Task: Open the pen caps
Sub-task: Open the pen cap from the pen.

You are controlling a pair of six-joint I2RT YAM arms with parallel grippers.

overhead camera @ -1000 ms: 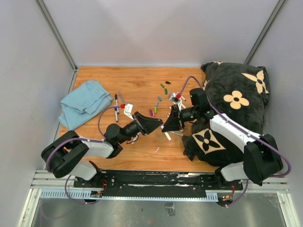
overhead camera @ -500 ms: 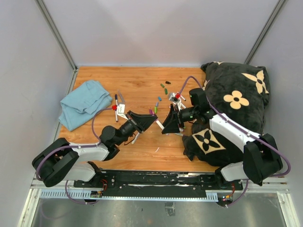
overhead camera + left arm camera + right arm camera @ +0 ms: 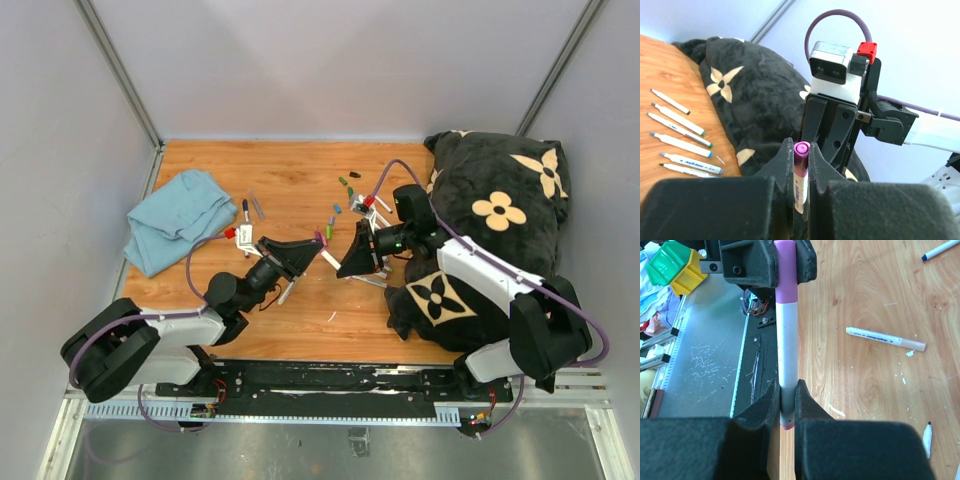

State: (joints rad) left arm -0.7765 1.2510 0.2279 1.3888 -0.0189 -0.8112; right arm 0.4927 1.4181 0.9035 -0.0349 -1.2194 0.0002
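1. wooden table: lay under cushion, bore all items.
2. black flower-print cushion: landmark. On R side of table, w/ R arm reaching across it.
3. blue cloth: crumpled, well apart from cushion at opp. side of table.
4. L gripper: off cushion's L edge, fingers closed tight on pink-purple cap.
5. R gripper: betw. L gripper & cushion, fingers clamped on white barrel nr its tail end.
6. Pen as a whole: bridged both grippers, appeared clear of table. Cap looked seated on barrel, no gap seen.
7. uncapped pens: abt six in a row, flat on wood just beside cushion.
8. loose caps: scattered nr cushion's far-L corner, apart from both grippers.

Step (judged): pull-off in hand. Both grips were set, cap not yet free.

Next move (judged): called for a straight pull along pen axis w/ grips firm. Sideways drift could let barrel slip.
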